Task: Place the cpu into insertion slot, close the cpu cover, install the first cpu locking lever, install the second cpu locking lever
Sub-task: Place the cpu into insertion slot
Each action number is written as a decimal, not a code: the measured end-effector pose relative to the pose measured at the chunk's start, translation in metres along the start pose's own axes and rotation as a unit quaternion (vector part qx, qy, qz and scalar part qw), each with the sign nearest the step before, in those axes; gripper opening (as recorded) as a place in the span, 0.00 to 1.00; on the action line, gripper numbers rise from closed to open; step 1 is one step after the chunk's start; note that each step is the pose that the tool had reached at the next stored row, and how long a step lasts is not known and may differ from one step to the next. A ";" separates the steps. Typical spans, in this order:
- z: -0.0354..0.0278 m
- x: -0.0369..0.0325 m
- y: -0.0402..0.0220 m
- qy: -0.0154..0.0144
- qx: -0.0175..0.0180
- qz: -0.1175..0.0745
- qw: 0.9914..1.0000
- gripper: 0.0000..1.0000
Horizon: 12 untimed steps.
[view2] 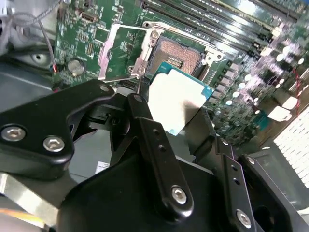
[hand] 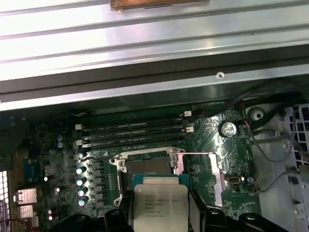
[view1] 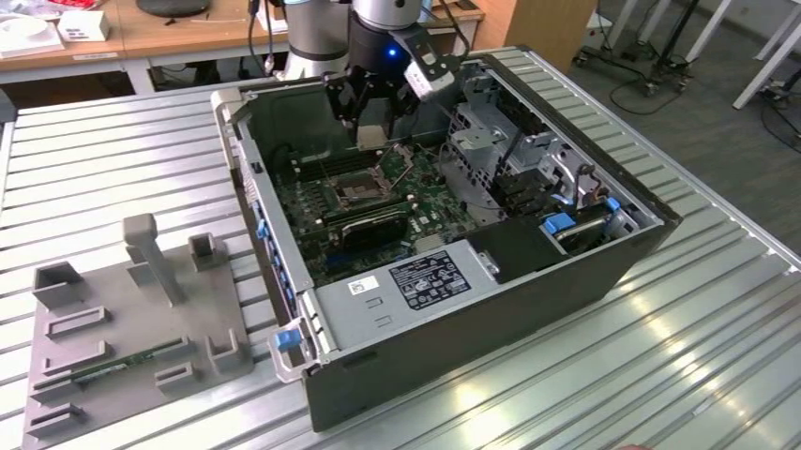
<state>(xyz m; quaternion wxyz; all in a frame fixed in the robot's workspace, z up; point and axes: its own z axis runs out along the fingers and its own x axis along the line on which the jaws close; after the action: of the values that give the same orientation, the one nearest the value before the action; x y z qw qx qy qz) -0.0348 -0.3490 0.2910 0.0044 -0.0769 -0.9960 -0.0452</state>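
Silver-grey metal on top, small, flat and square: the cpu [view2: 176, 99] is item one. I see it pinched by two opposite edges between the black fingers [view2: 145, 125] of the gripper [view2: 174, 113], which is drawn in narrow around it. It hangs clear above the green board [view1: 432, 202] and is not seated. In the exterior view the chip [view1: 373, 138] sits at about twelve o'clock from the socket.

Item two: the insertion slot [hand: 149, 166], a square black-rimmed socket with a dark centre, uncovered in both wrist views [view2: 181, 53]. In the exterior view it lies near the middle of the board [view1: 356, 190].

Item three: the cpu cover [view2: 146, 52], a thin silver frame with a large window, swung open away from the socket so that I see green board through its window.

Item four: long narrow black memory slots [hand: 135, 130], running side by side just beyond the socket.

Item five: open black computer case [view1: 501, 319] on a ribbed metal table [view1: 113, 159]. A labelled silver power supply [view1: 419, 281] sits at six o'clock from the socket.

Item six: a grey moulded parts fixture [view1: 138, 319], at eight o'clock from the case, well apart from the gripper [view1: 371, 133].
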 end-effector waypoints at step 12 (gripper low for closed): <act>0.0031 -0.0001 -0.0003 -0.010 -0.002 0.110 0.994 0.54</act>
<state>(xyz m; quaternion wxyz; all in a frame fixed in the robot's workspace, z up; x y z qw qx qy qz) -0.0348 -0.3490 0.2878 -0.0006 -0.1864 -0.9814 -0.0454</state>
